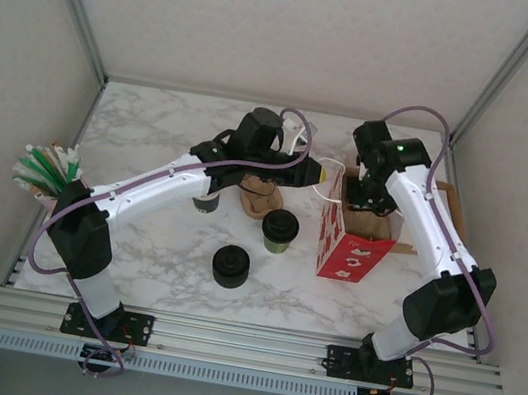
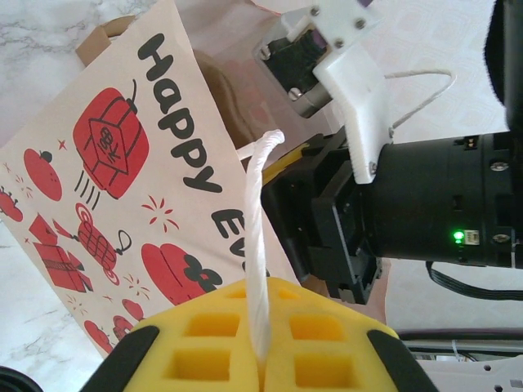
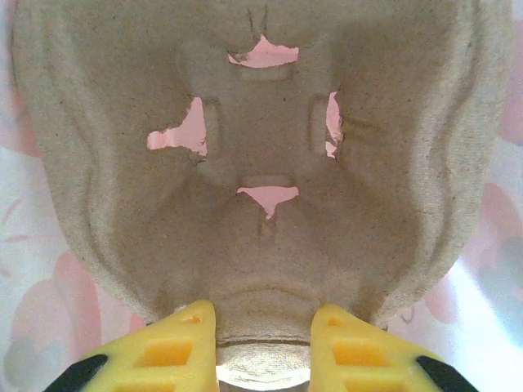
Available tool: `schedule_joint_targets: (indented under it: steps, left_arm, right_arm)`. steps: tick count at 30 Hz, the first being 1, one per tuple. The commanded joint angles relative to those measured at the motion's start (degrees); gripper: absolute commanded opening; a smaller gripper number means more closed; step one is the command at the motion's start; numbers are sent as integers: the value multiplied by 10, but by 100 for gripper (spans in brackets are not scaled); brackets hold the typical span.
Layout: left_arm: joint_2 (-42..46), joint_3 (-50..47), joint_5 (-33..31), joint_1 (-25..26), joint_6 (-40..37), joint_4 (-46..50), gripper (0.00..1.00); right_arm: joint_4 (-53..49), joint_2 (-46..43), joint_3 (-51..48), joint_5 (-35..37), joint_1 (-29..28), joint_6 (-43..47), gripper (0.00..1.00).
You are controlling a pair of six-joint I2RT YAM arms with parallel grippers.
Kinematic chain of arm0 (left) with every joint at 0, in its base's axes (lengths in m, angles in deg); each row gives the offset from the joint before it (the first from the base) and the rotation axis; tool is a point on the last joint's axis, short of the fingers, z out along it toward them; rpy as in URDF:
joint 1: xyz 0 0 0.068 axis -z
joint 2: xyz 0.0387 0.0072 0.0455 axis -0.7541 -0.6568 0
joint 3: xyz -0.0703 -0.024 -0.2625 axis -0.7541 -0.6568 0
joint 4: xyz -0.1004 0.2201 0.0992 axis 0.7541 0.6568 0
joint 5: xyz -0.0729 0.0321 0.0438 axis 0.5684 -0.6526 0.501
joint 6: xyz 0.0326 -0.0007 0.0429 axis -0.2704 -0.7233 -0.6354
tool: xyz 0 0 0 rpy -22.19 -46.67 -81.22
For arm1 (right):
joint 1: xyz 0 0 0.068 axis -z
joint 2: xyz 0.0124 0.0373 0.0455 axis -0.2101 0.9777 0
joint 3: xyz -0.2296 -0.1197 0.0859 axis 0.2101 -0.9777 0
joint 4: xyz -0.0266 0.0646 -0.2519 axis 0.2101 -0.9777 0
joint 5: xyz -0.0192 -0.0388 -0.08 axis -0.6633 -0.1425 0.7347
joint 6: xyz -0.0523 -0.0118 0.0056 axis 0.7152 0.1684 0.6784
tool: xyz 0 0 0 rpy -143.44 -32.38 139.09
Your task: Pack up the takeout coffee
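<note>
Takeout coffee (image 1: 279, 230), a small paper cup with dark olive-brown sides under a round black plastic lid, stands upright on the white marbled surface (image 1: 152, 138). It sits just left of the red-and-white printed paper gift bag (image 1: 348, 252), apart from it. The left claw (image 2: 261, 322) is clenched on the bag's white twisted cord handle (image 2: 257, 212), which rises from between its yellow pads toward the bag's "Happy" lettering. The right claw (image 3: 263, 331) reaches down inside the bag. Its yellow fingers grasp the near edge of a moulded grey-brown pulp cup carrier (image 3: 261, 163), with pink showing through the carrier's torn slots. A squat black stack of lids (image 1: 230, 266) sits farther left of the bag, nearer the arms' bases than the cup. Both claws are at the bag, away from the cup.
</note>
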Motion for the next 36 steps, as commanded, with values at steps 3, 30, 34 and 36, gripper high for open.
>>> schedule_joint_targets:
  steps: [3,30,34,36]
  left_arm:
    - [21,-5,-3,-5,7,-16,0]
    - [71,-50,-70,-17,19,-52,0]
    - [85,-69,-82,-27,31,-81,0]
    - [86,-73,-87,-30,33,-91,0]
  right_arm:
    - [4,-5,-6,41,-14,-15,23]
    - [63,3,-39,4,-18,-38,24]
    - [82,17,-26,4,-13,-25,24]
    - [91,24,-18,1,-11,-17,24]
